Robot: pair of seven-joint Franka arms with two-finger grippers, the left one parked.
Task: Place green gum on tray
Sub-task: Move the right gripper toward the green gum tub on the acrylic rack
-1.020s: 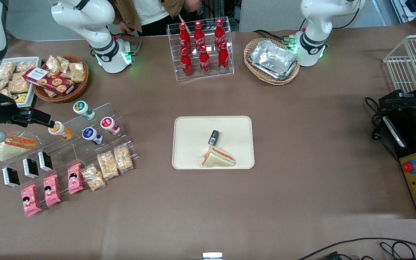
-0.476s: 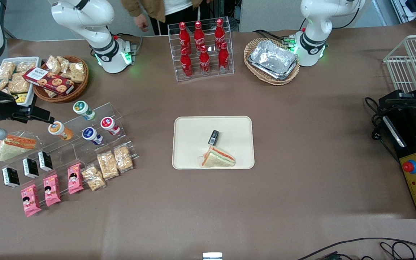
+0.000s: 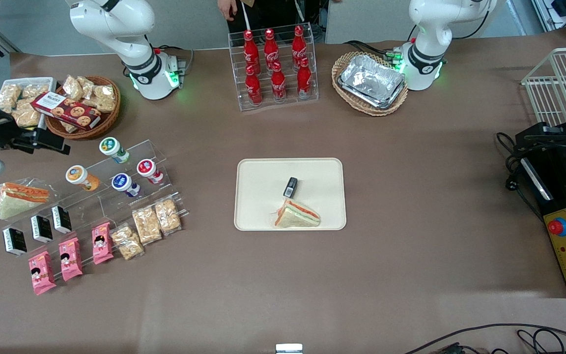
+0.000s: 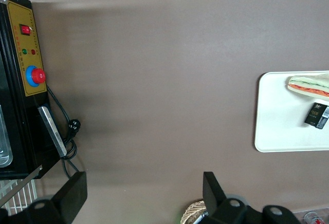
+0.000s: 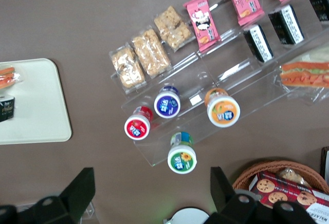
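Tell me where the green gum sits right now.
The green gum stands on the clear tiered rack toward the working arm's end of the table, farther from the front camera than the orange-lidded bottle. The gripper hovers open high above the table, well away from it, not touching.

My gripper (image 3: pixel 49 142), matt black plastic with fingers spread, hangs at the working arm's end of the dull, smooth brown table cover (image 3: pixel 410 196). The green gum (image 3: pixel 111 147) is smooth white plastic with a glossy lid, on a clear shiny acrylic stand (image 3: pixel 162 160). The tray (image 3: pixel 263 172) is matt cream plastic, and the foil trays (image 3: pixel 371 81) are crinkled bright metal
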